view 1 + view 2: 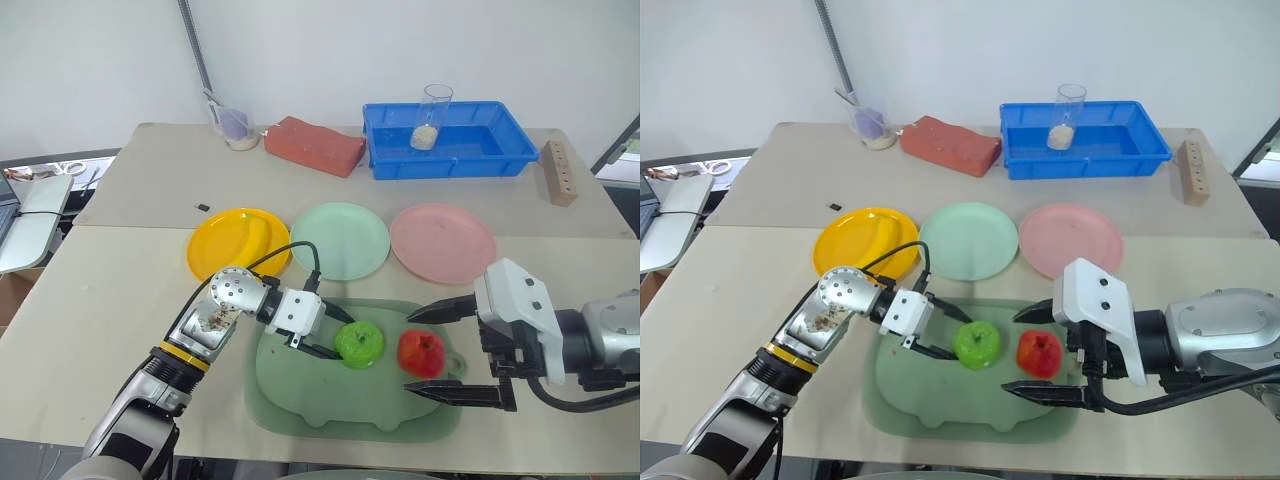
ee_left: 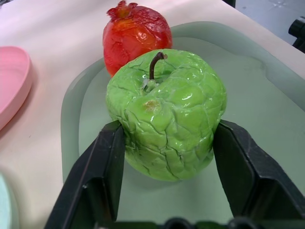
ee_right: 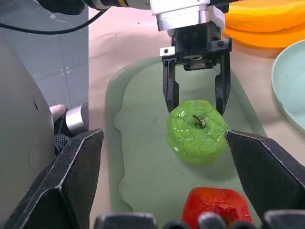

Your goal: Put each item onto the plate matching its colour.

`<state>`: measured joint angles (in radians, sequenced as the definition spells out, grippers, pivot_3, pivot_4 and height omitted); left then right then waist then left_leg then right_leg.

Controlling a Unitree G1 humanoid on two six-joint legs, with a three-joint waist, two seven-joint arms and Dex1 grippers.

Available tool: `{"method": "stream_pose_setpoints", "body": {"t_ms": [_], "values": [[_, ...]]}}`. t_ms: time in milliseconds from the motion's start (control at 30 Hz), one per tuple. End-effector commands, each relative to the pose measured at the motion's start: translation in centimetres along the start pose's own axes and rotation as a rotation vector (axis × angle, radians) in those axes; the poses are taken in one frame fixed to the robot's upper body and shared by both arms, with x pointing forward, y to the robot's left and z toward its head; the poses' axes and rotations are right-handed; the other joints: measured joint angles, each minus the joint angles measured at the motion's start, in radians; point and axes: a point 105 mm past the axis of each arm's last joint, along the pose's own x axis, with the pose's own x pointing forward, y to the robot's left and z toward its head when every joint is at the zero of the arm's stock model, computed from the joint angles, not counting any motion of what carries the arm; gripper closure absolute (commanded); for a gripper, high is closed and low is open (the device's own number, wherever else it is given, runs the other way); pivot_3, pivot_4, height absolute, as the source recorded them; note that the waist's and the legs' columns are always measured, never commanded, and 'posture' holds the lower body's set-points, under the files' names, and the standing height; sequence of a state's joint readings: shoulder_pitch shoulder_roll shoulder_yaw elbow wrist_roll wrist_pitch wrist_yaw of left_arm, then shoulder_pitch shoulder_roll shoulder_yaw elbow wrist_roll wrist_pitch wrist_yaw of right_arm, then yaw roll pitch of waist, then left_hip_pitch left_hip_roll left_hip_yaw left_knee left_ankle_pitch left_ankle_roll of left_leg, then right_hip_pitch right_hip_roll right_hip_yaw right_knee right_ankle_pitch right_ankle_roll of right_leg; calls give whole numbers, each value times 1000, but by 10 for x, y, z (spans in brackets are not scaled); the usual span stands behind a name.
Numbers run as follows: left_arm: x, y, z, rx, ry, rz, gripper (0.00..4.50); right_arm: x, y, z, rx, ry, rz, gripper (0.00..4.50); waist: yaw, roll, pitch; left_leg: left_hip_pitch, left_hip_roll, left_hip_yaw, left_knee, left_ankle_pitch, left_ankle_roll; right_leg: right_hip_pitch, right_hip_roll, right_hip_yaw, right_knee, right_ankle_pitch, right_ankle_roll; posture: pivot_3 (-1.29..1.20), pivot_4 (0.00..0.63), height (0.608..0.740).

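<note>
A bright green apple (image 1: pixel 359 343) rests on the dull-green pig-shaped board (image 1: pixel 300 390), and my left gripper (image 1: pixel 338 336) is shut on it, one black finger pressed to each side. Just to its right on the same board stands the shiny red fruit (image 1: pixel 421 353). My right gripper (image 1: pixel 410 350) is open, its wide-spread fingers well above the red fruit without touching it. Beyond the board lie the yellow plate (image 1: pixel 225 245), the mint green plate (image 1: pixel 340 240) and the pink plate (image 1: pixel 442 242). The banana (image 3: pixel 267 16) lies on the yellow plate.
At the back of the table are a blue bin (image 1: pixel 448 140) holding a glass cup (image 1: pixel 430 118), a red brick (image 1: pixel 314 146), a small cup with a spoon (image 1: pixel 235 126) and a wooden block (image 1: pixel 560 172). A tiny black piece (image 1: pixel 202 207) lies left of the plates.
</note>
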<state>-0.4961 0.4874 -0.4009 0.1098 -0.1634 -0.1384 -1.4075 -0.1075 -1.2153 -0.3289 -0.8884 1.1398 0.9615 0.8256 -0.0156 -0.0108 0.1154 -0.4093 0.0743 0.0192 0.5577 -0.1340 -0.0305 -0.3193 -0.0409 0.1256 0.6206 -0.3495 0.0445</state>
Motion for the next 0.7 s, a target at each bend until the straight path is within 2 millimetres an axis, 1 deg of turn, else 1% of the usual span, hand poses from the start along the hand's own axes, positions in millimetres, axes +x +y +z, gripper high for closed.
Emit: {"method": "stream_pose_setpoints", "body": {"t_ms": [33,67,133,167,200,233,267,300,367,433,567,600,633,667,700], "values": [[-34,17,9,-55,-14,94,2249,-5,-10,6,-33,-23,-55,0,-1,0,0,0,0,0,0,0,0,0,0,0,1,0,0,0,150,740],[-46,27,7,-85,-2,149,2249,-7,-15,7,-36,-30,-78,0,-2,0,0,0,0,-1,0,0,0,0,0,-1,1,0,0,0,150,740],[-59,41,3,-119,12,228,2249,-8,-23,8,-49,-43,-116,0,0,0,0,1,0,-1,0,0,0,-1,0,-1,1,0,0,0,150,740],[-65,49,0,-127,21,272,2249,-8,-33,11,-69,-61,-165,0,1,0,0,1,0,-2,0,0,0,-2,0,-2,1,-1,1,0,150,740],[-70,65,-4,-143,27,357,2249,-8,-53,17,-94,-106,-279,0,0,0,0,1,0,-2,1,0,0,-3,0,-3,1,-4,6,0,150,740],[-74,79,-6,-154,29,429,2249,-8,-69,25,-112,-147,-362,0,-1,-1,0,2,0,-2,1,0,0,-2,0,-3,1,-4,7,0,150,740],[-74,91,-9,-169,26,485,2249,-6,-81,31,-103,-185,-418,0,-1,-1,1,2,0,-3,2,0,0,-2,0,-3,1,-4,7,0,150,740],[-73,98,-10,-178,23,515,2249,-5,-88,35,-94,-206,-443,0,0,0,1,0,-1,-4,3,0,0,-3,0,-3,1,-4,7,0,150,740],[-68,113,-16,-205,22,591,2249,1,-95,42,-90,-225,-457,0,4,0,0,-2,-3,-5,4,0,0,-5,-1,-2,3,-3,6,0,150,740],[-64,123,-23,-227,41,649,2249,5,-100,45,-93,-230,-467,0,5,3,-1,-7,-4,-6,3,0,0,-4,-1,-2,5,-2,3,0,150,740],[-60,134,-32,-258,67,700,2249,6,-104,44,-87,-224,-487,0,6,4,-2,-11,-5,-7,3,0,2,-8,0,-3,7,-2,3,0,150,740],[-59,135,-32,-260,62,707,1252,5,-105,43,-84,-220,-491,0,6,4,-2,-12,-5,-8,3,0,2,-9,0,-3,7,-2,3,0,150,740],[-59,136,-32,-261,53,709,917,5,-106,41,-82,-217,-495,0,6,4,-2,-12,-5,-8,3,0,2,-9,0,-3,8,-2,3,0,150,740],[-59,136,-31,-260,47,709,415,5,-106,41,-81,-215,-497,0,7,4,-2,-11,-5,-8,3,0,2,-9,0,-3,8,-2,3,0,150,740],[-60,137,-29,-260,31,706,50,3,-105,39,-77,-209,-496,0,7,4,-2,-11,-5,-8,3,0,2,-9,0,-3,8,-2,3,0,150,740]]}}
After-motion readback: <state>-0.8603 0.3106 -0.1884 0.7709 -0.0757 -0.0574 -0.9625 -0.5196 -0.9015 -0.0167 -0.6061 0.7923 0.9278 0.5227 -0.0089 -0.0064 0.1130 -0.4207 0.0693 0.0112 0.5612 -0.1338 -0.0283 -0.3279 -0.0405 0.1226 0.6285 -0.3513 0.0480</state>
